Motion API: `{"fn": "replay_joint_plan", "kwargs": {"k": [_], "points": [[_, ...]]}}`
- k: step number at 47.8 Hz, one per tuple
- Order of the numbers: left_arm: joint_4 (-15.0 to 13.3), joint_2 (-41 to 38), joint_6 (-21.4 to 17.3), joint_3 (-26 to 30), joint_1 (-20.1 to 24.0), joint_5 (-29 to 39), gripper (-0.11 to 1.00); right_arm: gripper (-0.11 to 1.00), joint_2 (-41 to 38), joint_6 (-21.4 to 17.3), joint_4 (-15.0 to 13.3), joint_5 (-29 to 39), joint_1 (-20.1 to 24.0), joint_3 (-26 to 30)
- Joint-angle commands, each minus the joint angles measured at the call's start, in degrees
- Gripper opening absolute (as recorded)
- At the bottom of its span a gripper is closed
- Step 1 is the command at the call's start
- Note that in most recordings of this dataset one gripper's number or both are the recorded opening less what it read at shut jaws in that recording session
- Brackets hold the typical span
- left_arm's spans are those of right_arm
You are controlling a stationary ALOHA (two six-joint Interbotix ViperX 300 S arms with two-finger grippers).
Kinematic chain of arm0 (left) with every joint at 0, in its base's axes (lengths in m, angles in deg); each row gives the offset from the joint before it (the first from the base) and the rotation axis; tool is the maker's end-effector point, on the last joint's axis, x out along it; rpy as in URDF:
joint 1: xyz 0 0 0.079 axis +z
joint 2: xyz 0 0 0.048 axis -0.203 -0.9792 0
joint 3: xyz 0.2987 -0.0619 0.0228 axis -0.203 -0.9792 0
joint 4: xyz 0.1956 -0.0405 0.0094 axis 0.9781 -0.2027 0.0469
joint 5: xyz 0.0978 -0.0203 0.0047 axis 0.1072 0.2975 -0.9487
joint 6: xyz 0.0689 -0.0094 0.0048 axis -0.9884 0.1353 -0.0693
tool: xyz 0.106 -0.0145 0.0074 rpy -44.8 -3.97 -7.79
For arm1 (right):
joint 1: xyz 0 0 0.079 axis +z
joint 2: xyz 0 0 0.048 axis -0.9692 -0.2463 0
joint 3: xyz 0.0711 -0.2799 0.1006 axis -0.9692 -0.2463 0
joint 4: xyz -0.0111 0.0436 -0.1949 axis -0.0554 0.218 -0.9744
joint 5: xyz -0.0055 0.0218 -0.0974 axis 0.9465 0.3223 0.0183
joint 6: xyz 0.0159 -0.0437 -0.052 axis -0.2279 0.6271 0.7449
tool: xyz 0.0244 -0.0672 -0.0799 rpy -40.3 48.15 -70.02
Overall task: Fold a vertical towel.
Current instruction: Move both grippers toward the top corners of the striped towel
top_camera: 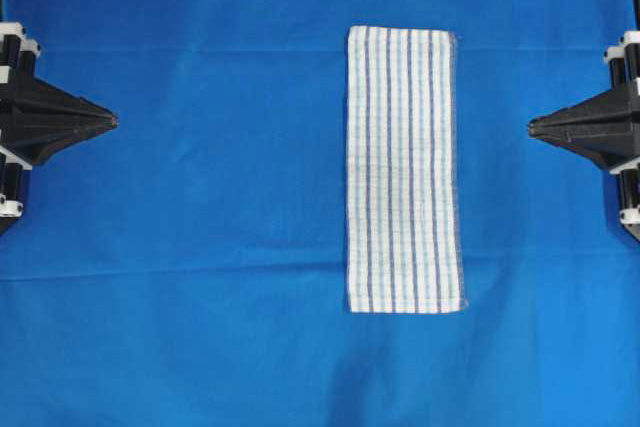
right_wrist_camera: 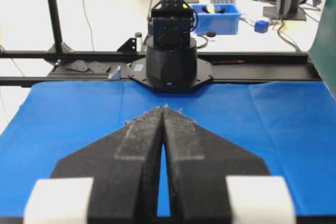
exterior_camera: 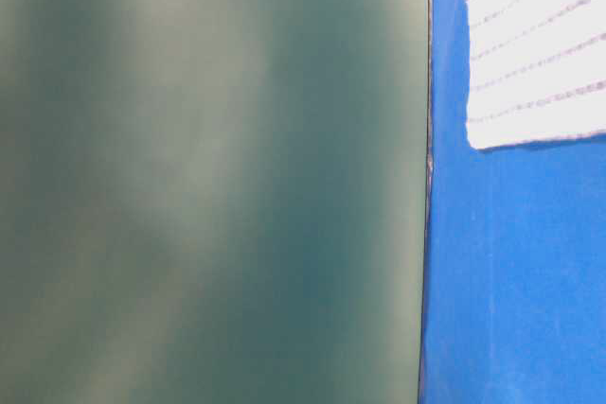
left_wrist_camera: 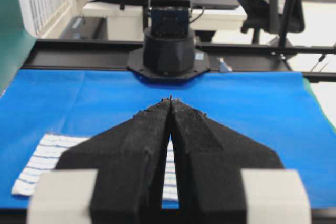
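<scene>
Both claws closed, tips pinched together, nothing held. I read this from the wrist views: the left claw (left_wrist_camera: 170, 100) shows its two black fingers meeting at a point, and the right claw (right_wrist_camera: 164, 109) the same.

From overhead, the left claw (top_camera: 112, 121) sits at the left edge and the right claw (top_camera: 532, 127) at the right edge, each pointing inward, level with one another. Both well clear of the cloth.

The towel (top_camera: 404, 169) lies flat on the blue sheet (top_camera: 200, 247) that covers the tabletop, between the claws but right of centre. So my right claw is the nearer; the left has a longer reach across bare blue.

Long axis runs top to bottom in the overhead view, square across the line joining the two claws. Stripes run lengthwise. Short ends at top and bottom; the far short end sits a little above claw level, the near one well below it.

In the left wrist view a corner of the towel (left_wrist_camera: 47, 163) shows low and to the left of the fingers. The table-level view catches only one end of the towel (exterior_camera: 535, 54); the rest is a blurred green panel (exterior_camera: 208, 177).

Judgement: no fold begun. To halve it lengthwise end to end, I expect each claw to open first, then take one corner of a short end.
</scene>
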Motion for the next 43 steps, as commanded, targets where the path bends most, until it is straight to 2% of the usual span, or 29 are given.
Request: {"fn": "replay_joint_plan", "kwargs": {"k": [1,14,20,29,32,36,40,43], "points": [[-1.0,-3.8,0.1,1.9,0.5,-1.0,0.0,0.0,-0.5,0.2,0.1,-0.1,-2.0,1.7],[-1.1,-21.2,0.5,7.9,6.0,-6.9,0.0,0.0,-3.1,-1.5,0.3,9.8,-11.4,2.6],[-1.1,-29.8,0.7,12.2,9.3,-6.4,0.0,0.0,-6.5,-2.1,0.3,11.0,-16.0,2.5],[-1.1,-43.7,0.7,20.1,14.6,-5.7,0.01,0.01,-16.6,-2.5,0.3,10.9,-25.2,2.9],[-1.1,-47.9,0.7,22.5,16.1,-5.2,0.09,0.05,-20.3,-2.4,0.0,11.1,-27.8,3.6],[-1.2,-53.0,0.7,25.9,17.8,-4.0,0.26,0.29,-25.8,-1.9,-0.3,11.2,-30.1,5.1],[-1.2,-58.1,0.7,29.6,19.3,-3.1,0.5,0.54,-31.6,-1.8,-1.3,11.2,-31.6,7.1],[-1.2,-61.1,0.7,31.6,20.2,-3.0,0.67,0.64,-35.3,-1.8,-2.4,10.9,-32.4,8.3]]}}
